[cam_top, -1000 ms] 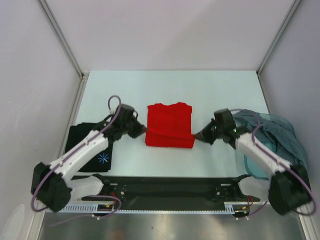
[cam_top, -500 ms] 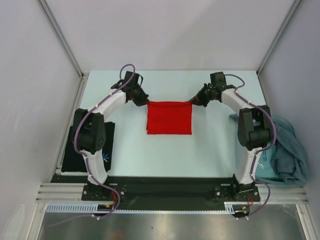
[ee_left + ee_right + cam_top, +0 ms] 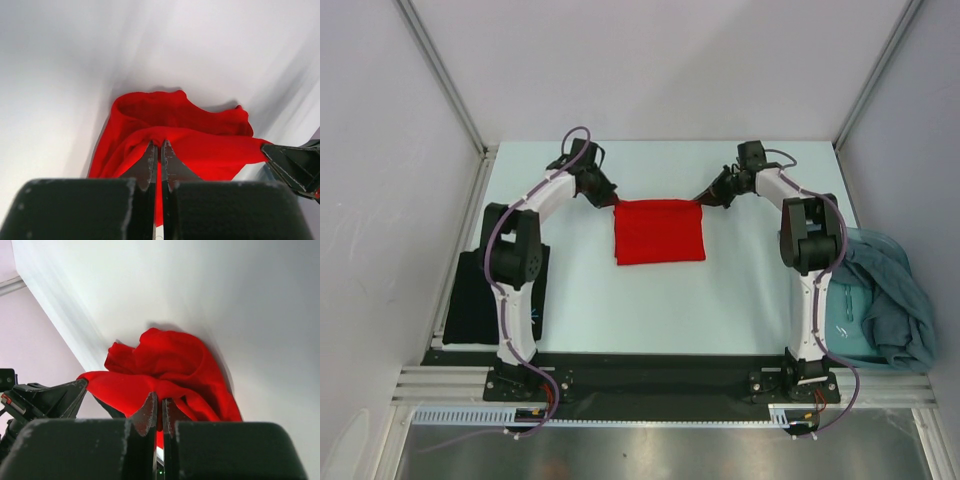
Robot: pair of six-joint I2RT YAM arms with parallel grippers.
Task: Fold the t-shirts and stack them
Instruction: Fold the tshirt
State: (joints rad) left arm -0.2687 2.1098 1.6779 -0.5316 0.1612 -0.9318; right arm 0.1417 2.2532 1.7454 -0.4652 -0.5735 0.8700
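Both pairs of jaws were pressed together, the left jaws pinching one far corner of the red t-shirt (image 3: 660, 232) and the right jaws the other. Cloth bunched over the tips, hiding the exact bite. Its far edge ran straight between them, the rest lying folded on the surface (image 3: 720, 300). Much nearer the arm bases than the left jaws lay the black t-shirt (image 3: 468, 300), partly covered by that arm. Nearer the bases than the right jaws, the heaped teal-grey t-shirts (image 3: 890, 290) were partly hidden too.

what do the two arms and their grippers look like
Both arms have white links with bulky black joints: left arm, right arm. A thin purple cable loops along each. The left gripper and right gripper are black, with slim fingers tapering to points.
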